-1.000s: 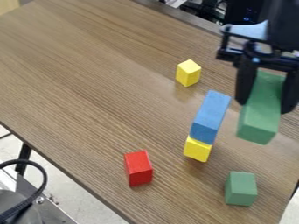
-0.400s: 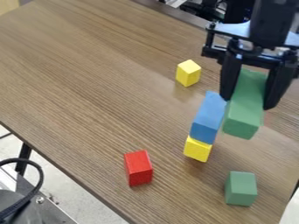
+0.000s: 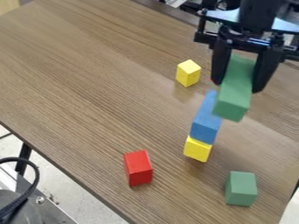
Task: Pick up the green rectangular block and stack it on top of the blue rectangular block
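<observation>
Six blocks show, and one of them, the long green block [image 3: 232,101], is clamped in the black gripper [image 3: 238,86] at the upper right of the view. One finger presses on each long side of it, and its near end juts down past the fingertips, tilted toward the camera. The block is held above the table [image 3: 88,87]; it overlaps the upper right part of the blue block [image 3: 205,123] in the view, and whether the two touch cannot be told.

The blue block is long too, and its near end sits over a small yellow block [image 3: 197,149], which shows just below it. How the far end of the blue one is held up cannot be made out, since the green block covers part of that area.

Another block, the far yellow one [image 3: 188,73], stands on the table to the left of the gripper, apart from the rest. The red block [image 3: 139,169] stands nearer the camera, to the left of the blue and yellow pair. The short green block [image 3: 241,189] stands at the lower right, near the table's edge.

At the lower left, past the table's long edge, are a black cable [image 3: 36,176], a table leg [image 3: 24,153] and pale floor [image 3: 85,203].
</observation>
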`<state>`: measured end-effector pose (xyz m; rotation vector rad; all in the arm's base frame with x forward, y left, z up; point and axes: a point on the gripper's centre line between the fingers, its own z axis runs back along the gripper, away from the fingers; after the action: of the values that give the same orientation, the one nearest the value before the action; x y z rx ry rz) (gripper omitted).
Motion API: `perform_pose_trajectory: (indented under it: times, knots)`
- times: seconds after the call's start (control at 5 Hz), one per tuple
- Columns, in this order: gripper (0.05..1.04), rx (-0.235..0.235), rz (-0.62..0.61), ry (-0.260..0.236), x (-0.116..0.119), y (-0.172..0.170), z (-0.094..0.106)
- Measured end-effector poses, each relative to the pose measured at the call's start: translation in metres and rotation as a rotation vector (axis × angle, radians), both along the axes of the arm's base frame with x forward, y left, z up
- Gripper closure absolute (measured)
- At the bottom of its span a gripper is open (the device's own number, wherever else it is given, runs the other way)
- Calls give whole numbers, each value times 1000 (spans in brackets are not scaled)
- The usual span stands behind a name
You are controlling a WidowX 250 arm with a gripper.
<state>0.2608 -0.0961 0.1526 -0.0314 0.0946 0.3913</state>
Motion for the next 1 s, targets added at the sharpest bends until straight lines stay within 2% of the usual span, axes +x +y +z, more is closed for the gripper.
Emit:
perform_pose_trajectory:
  times: [0.2,1.0]
  knots:
    - [519,-1,6,24,0,8,-1]
    - [519,-86,-20,140,-3,12,-15]
